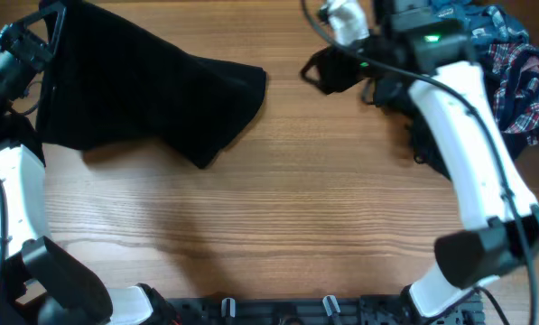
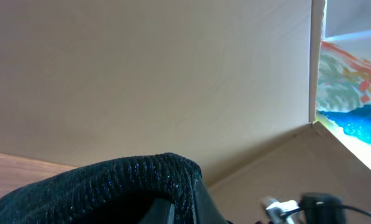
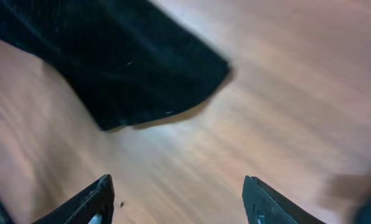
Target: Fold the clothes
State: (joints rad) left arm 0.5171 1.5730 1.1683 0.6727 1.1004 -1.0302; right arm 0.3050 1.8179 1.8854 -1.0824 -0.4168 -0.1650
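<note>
Two sets of fingers were doing different jobs. The left arm's fingers [image 1: 30, 41] were together, clamped on one edge of the large black textured garment [image 1: 143, 81]. In the left wrist view the garment bulged right over them (the tips themselves were hidden under the knit). That grip held one end of the garment raised, I judged so that it could be drawn out flat before any fold. The rest trailed down onto the light brown wooden surface [image 1: 278, 208] and narrowed to a loose end.

The right arm's fingers [image 3: 98, 199] stood wide apart with nothing between them, over bare wood just beyond that loose end, near it but not touching. They seemed placed to take that end. No buttons showed on the garment in any view.

The other clothes lay in a heap well apart from the garment, past the right arm. It held a crumpled red-and-blue plaid shirt [image 1: 526, 86] and a teal-blue piece [image 1: 477, 27] touching it (something dark under the arm was too shadowed to name).

Smooth, straight-grained wood lay between the garment and the heap, likely letting cloth slide easily. A dark rail with small clips [image 1: 278, 311] ran along the edge farthest from the garment.

Beyond the garment's raised end rose a plain beige wall [image 2: 141, 74]. It met a pale board [image 2: 311, 62] and a panel painted in blue, green and orange [image 2: 353, 87].
</note>
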